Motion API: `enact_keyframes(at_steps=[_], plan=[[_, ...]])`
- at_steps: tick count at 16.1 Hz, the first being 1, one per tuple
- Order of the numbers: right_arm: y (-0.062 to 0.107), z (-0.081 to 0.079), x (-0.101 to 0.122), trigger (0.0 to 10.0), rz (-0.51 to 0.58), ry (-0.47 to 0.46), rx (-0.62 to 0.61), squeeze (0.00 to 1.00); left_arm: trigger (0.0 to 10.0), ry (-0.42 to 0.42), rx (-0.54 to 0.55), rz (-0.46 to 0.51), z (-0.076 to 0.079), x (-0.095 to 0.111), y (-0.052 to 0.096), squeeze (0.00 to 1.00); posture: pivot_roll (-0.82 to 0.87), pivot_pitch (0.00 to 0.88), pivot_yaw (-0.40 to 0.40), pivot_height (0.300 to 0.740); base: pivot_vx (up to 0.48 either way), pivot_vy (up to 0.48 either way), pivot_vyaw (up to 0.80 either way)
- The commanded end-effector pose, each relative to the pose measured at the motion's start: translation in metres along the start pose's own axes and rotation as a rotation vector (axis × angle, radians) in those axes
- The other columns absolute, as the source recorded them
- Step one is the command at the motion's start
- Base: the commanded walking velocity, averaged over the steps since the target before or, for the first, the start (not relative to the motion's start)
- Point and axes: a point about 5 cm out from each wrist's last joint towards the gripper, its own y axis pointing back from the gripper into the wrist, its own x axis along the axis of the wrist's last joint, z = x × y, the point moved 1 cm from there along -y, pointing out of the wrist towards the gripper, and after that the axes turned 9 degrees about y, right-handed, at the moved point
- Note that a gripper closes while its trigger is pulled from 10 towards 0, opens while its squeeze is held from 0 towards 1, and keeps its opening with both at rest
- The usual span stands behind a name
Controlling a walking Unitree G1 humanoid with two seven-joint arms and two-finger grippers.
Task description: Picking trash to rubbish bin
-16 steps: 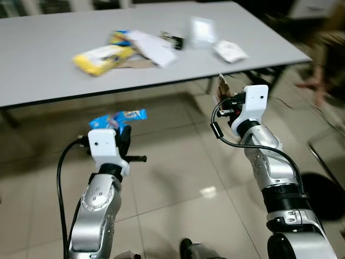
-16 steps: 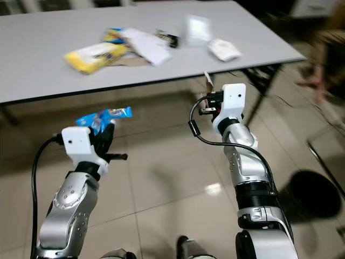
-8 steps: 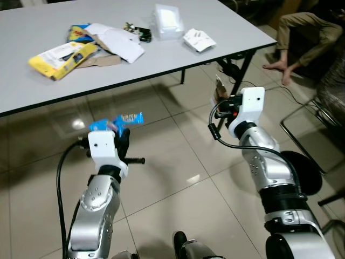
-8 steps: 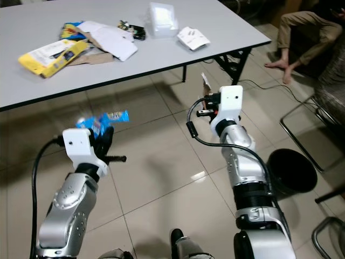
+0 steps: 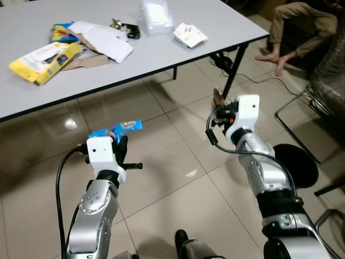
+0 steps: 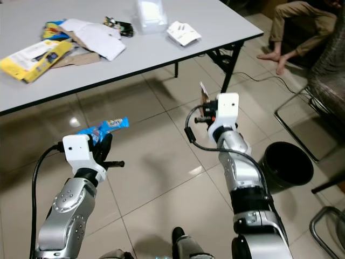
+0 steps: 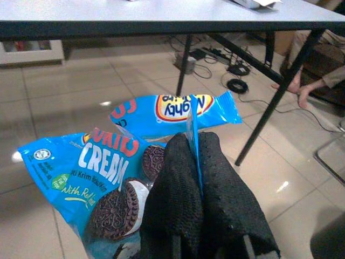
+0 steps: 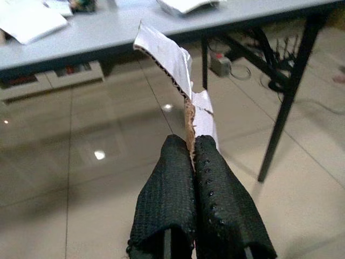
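Both arms raised forward; left hand (image 7: 194, 162) clamped; right hand (image 8: 191, 162) clamped.

A blue cookie wrapper (image 7: 135, 162) (chocolate sandwich biscuits printed on it) sits crumpled in the left gripper (image 7: 194, 156); a torn cardboard scrap (image 8: 175, 70) stands upright in the right gripper (image 8: 191, 154); a black rubbish bin (image 6: 285, 164) waits on the floor.

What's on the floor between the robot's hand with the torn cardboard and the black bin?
Nothing but bare shiny floor tiles. In the right eye view, the right gripper holds the cardboard scrap up, with the black bin off to its right.
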Motion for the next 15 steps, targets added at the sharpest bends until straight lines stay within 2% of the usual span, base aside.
enact_keyframes(at_steps=[1, 5, 8, 10, 11, 13, 15], plan=[[0.001, -0.001, -0.007, 0.0, -0.032, -0.002, -0.01, 0.0, 10.0, 0.005, 0.004, -0.037, -0.003, -0.008, 0.003, 0.0, 0.01, 0.14, -0.009, 0.74, 0.0, 0.0, 0.0], [0.002, -0.006, -0.017, 0.0, -0.061, -0.011, -0.007, 0.0, 10.0, 0.007, 0.005, -0.08, -0.005, -0.018, 0.0, 0.0, 0.01, 0.142, -0.01, 0.74, 0.0, 0.0, 0.0], [0.003, -0.014, -0.036, 0.0, -0.115, -0.024, -0.004, 0.0, 10.0, -0.009, 0.02, -0.115, -0.011, -0.03, -0.003, 0.0, 0.01, 0.142, -0.01, 0.74, 0.0, 0.0, -0.8], [0.004, -0.019, -0.054, 0.0, -0.176, -0.061, -0.013, 0.0, 10.0, -0.014, 0.048, -0.14, -0.02, -0.039, -0.003, 0.0, 0.01, 0.142, -0.01, 0.74, 0.0, 0.0, -0.8], [0.005, -0.023, -0.068, 0.0, -0.231, -0.097, -0.027, 0.0, 10.0, -0.014, 0.059, -0.168, -0.028, -0.049, -0.003, 0.0, 0.02, 0.136, -0.009, 0.74, 0.0, 0.0, 0.0], [0.011, -0.031, -0.095, 0.0, -0.339, -0.11, -0.032, 0.0, 10.0, -0.011, 0.1, -0.256, -0.046, -0.072, 0.001, 0.0, 0.02, 0.136, -0.009, 0.74, 0.0, 0.0, 0.0], [0.017, -0.032, -0.111, 0.0, -0.417, -0.131, -0.053, 0.0, 10.0, -0.022, 0.119, -0.301, -0.056, -0.085, 0.005, 0.0, 0.02, 0.136, -0.009, 0.74, 0.0, 0.0, -0.8]])
